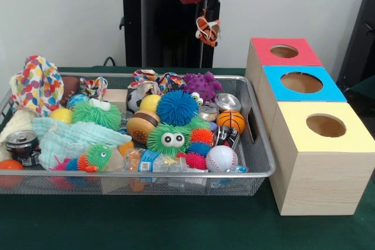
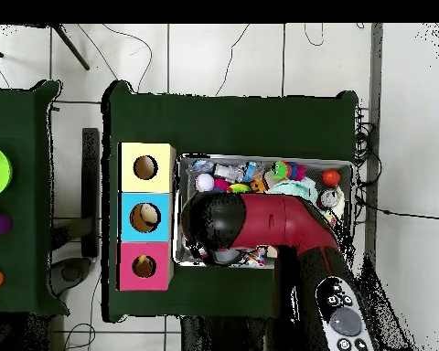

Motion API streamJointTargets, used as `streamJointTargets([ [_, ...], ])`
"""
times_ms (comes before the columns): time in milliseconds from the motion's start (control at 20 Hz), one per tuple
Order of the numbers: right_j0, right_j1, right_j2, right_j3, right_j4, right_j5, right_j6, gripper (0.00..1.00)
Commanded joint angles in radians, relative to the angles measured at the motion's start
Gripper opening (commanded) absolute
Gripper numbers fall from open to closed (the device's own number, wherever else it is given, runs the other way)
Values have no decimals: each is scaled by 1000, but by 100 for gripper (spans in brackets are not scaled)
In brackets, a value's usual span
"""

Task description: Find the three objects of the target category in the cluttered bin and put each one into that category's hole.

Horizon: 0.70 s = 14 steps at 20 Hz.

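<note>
My gripper (image 1: 207,23) hangs under the red arm head, shut on the orange tiger with black stripes (image 1: 208,31). It holds the tiger high above the far rim of the silver mesh bin (image 1: 262,155), left of the red-topped box. The red box's round hole (image 1: 284,51) is open and also shows in the overhead view (image 2: 144,267). In the overhead view the arm (image 2: 251,227) covers the gripper and the lower part of the bin (image 2: 353,187). I cannot pick out the yellow duck or the tan dog in the clutter.
The blue-topped box (image 1: 302,83) and the yellow-topped box (image 1: 325,126) stand in front of the red one. The bin holds a purple knobbly monster (image 1: 202,84), fuzzy spiky balls (image 1: 177,108), a baseball (image 1: 221,158), a basketball (image 1: 231,120), cans and a patterned cloth (image 1: 36,84).
</note>
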Motion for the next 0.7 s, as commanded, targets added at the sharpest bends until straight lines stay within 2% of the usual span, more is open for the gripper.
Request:
streamJointTargets([
  [50,20,-5,-27,86,55,-59,202,0],
  [700,88,-49,-82,131,138,-63,230,0],
])
